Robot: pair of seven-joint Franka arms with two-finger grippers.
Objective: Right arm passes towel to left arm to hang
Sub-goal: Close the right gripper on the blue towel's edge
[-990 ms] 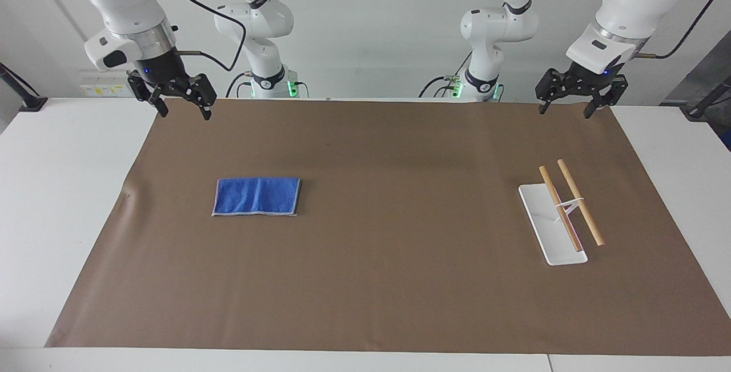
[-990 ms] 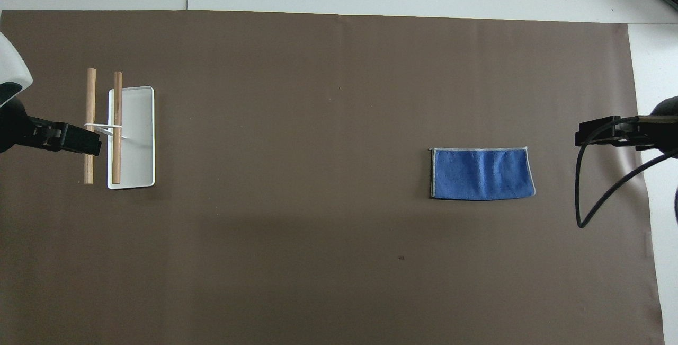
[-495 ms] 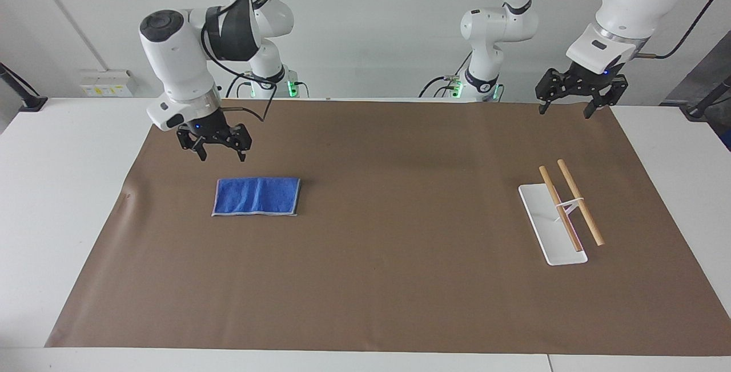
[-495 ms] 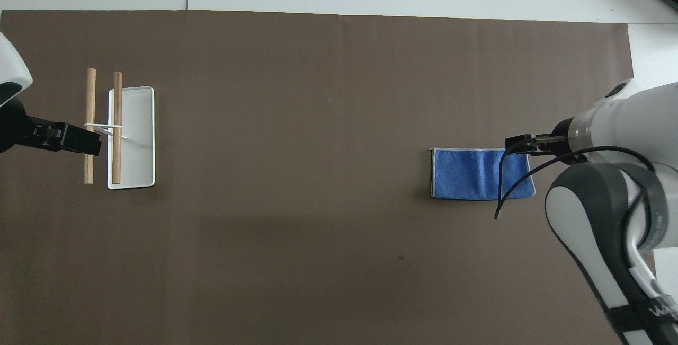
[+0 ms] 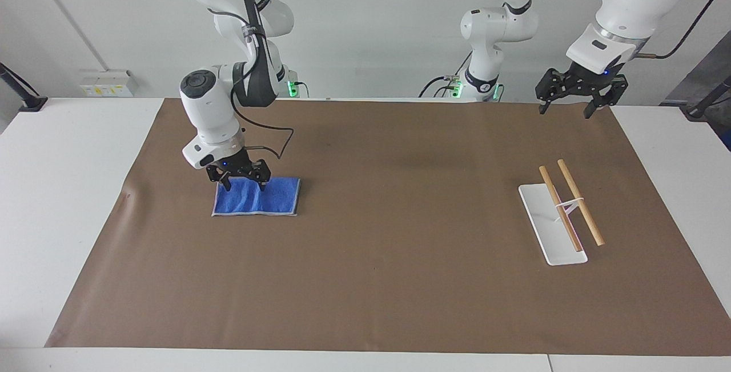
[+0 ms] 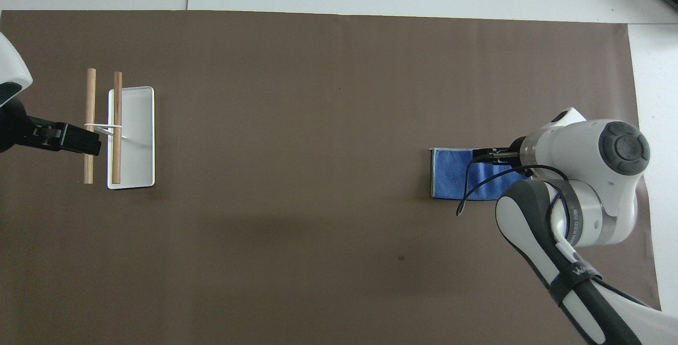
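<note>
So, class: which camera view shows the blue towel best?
The facing view: the towel lies nearly all visible, only the right pincer hiding part of its robot-side edge. The overhead view has the right arm covering about half.

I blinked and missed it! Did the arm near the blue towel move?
Yes. The right gripper came down nearly straight and is now, open, above the towel near its edge farthest from the robots.
</note>
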